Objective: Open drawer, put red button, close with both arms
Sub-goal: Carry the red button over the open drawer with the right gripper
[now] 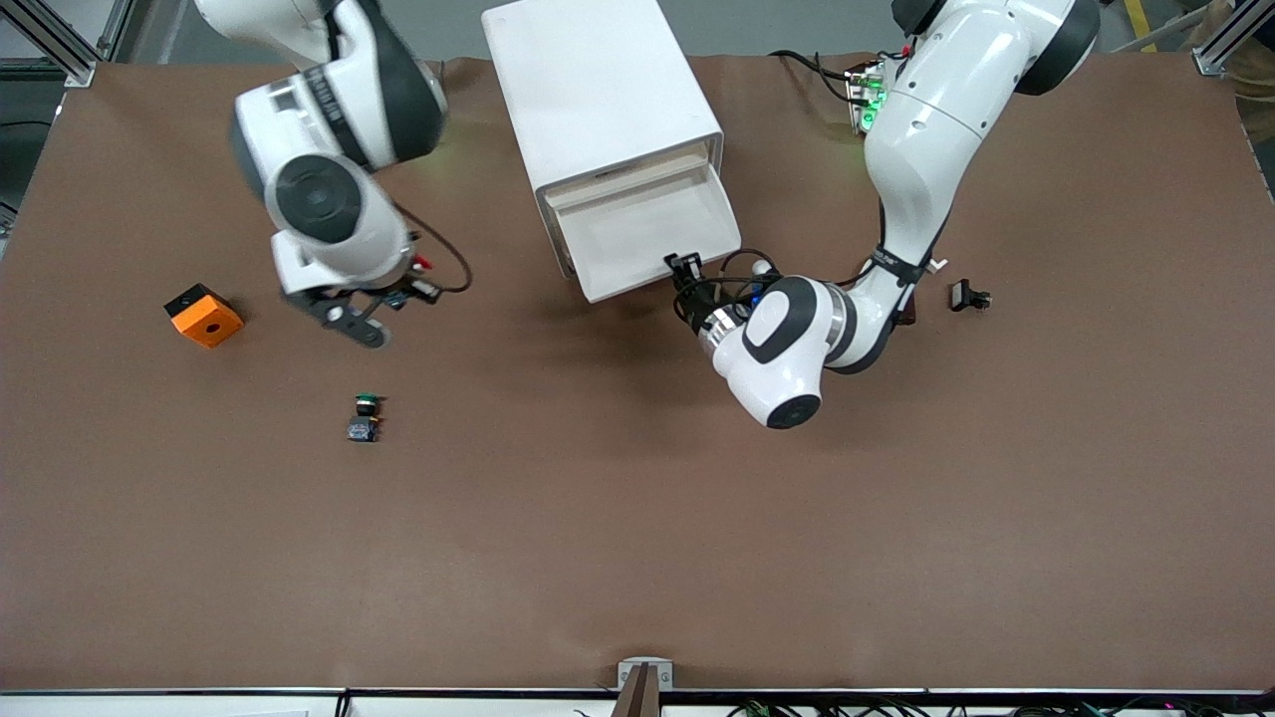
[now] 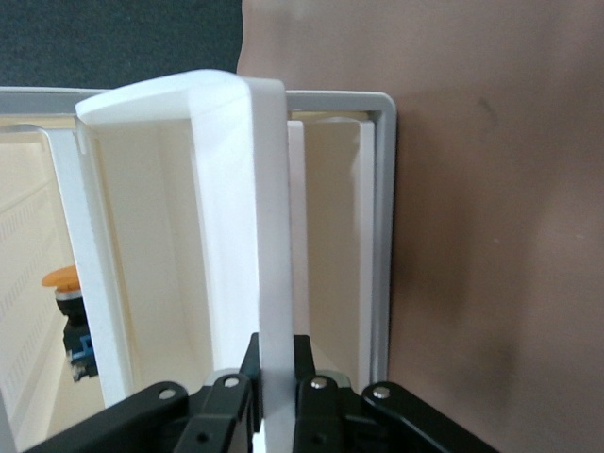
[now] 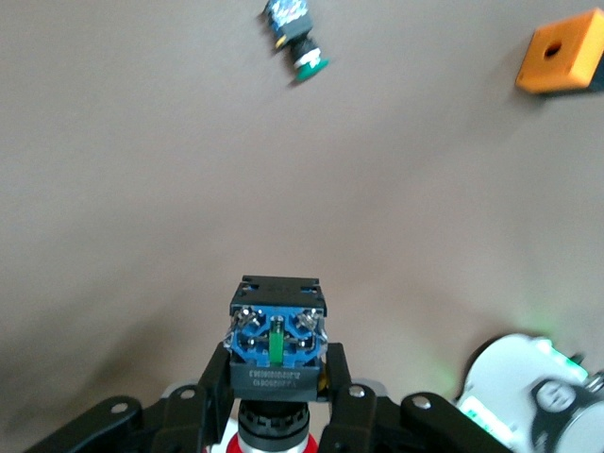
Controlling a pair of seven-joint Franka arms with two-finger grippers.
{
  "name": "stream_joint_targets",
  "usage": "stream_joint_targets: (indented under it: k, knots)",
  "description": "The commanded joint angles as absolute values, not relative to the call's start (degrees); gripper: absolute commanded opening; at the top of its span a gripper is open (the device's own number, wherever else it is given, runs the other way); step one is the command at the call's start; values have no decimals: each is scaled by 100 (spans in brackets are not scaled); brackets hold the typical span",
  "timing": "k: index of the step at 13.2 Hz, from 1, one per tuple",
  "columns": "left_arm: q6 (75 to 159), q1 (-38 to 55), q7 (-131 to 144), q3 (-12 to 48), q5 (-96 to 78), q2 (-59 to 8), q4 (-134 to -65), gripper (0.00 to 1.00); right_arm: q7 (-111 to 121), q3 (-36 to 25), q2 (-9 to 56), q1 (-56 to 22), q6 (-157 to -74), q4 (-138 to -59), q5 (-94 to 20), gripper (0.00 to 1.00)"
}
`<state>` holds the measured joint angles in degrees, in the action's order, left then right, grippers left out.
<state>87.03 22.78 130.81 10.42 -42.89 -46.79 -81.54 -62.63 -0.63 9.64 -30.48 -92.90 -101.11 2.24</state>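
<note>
The red button (image 3: 276, 354) is held over bare table toward the right arm's end, blue-black body outward and red cap back between the fingers. My right gripper (image 3: 276, 370) (image 1: 364, 329) is shut on it. The drawer (image 1: 647, 224) of the white cabinet (image 1: 598, 90) stands pulled out. My left gripper (image 1: 685, 267) (image 2: 276, 363) is shut on the drawer's front wall (image 2: 236, 236), near the middle of its edge. In the left wrist view, a small switch with an orange-red cap (image 2: 64, 283) shows inside beside that wall.
A green-capped switch (image 1: 367, 404) (image 3: 294, 38) lies on the table nearer the front camera than my right gripper. An orange block (image 1: 203, 315) (image 3: 562, 54) sits toward the right arm's end. A small black part (image 1: 968, 296) lies by the left arm.
</note>
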Motion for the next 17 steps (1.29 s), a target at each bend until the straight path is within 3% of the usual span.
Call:
stream_joint_targets:
  k: [1,2,7,10,17]
  knots:
    - [9141,2338,12911,949,-4245,-4966,-7849,56,-7475,-132,1211,-3619,-9255,-9600,-209,17]
    - [9132,2338,12911,941,-4236,-4957,-7849,100,-7967,-132,1387,-3769,-9324,-9354,-420,17]
    - [9114,2215,12473,879,-4166,-4878,-7349,100,-9849,-132,1933,-4438,-10570,-9088,-580,17]
    - [9097,2197,12156,520,-3807,-4686,-7137,100,-10361,-132,2179,-4614,-11134,-9079,-694,17]
    - [9009,1918,11586,360,-2611,-4149,-7128,100,-10424,-132,2426,-5088,-11241,-9097,-1212,18]
